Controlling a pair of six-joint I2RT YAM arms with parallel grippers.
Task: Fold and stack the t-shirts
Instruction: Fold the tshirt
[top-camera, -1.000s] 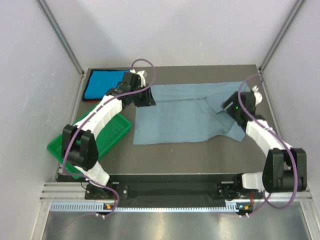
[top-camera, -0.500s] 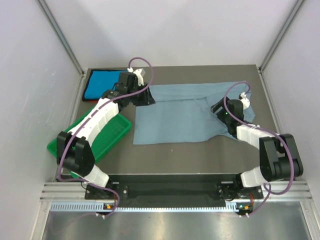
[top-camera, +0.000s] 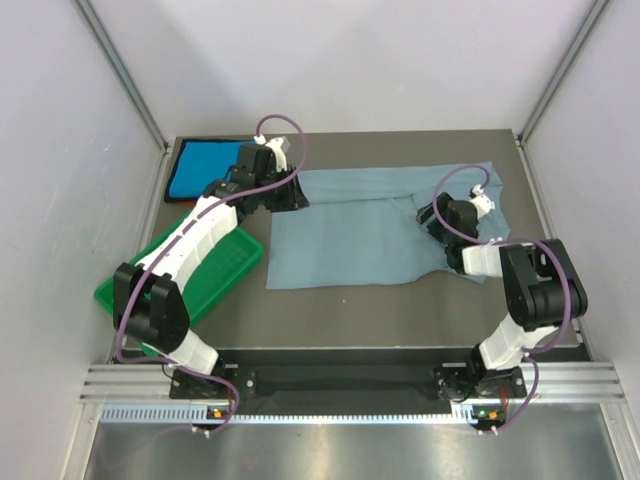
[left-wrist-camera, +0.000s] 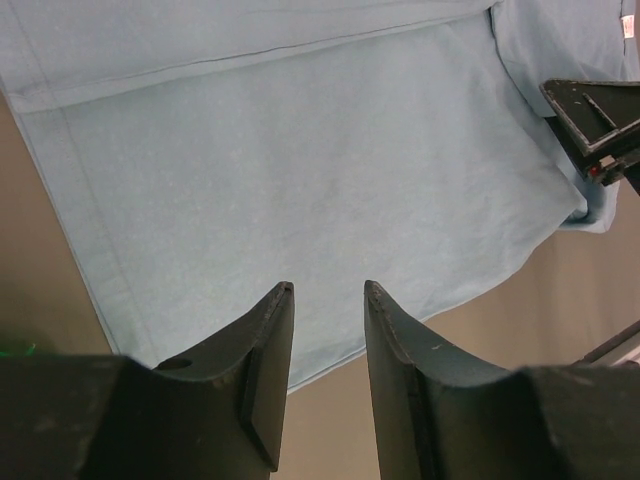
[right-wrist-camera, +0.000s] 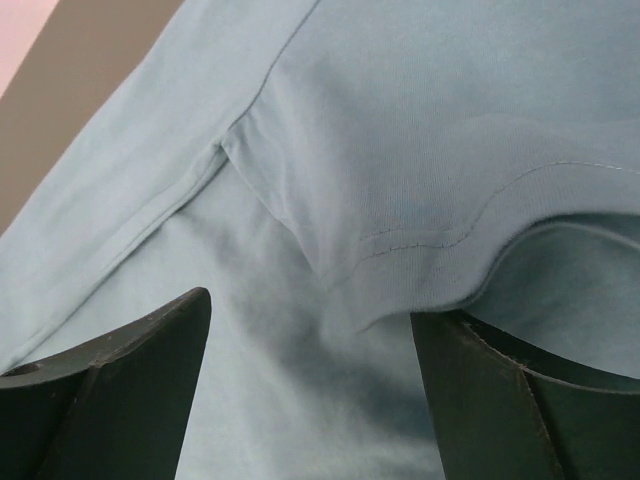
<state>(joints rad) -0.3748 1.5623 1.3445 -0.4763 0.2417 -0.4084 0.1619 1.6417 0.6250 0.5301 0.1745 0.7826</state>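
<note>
Because the grey-blue t-shirt (top-camera: 345, 235) lay spread flat at the centre of the worktop (top-camera: 400, 315), soft and lightly creased, I judged both arms were posed for a fold. My right tool (right-wrist-camera: 310, 305) gaped wide above its stitched sleeve hem (right-wrist-camera: 400, 235); my left tool (left-wrist-camera: 328, 290), narrowly parted, gripped nothing near its upper left corner. The bright blue cloth (top-camera: 205, 170) sat upper left, above the rigid green tray (top-camera: 235, 262).
</note>
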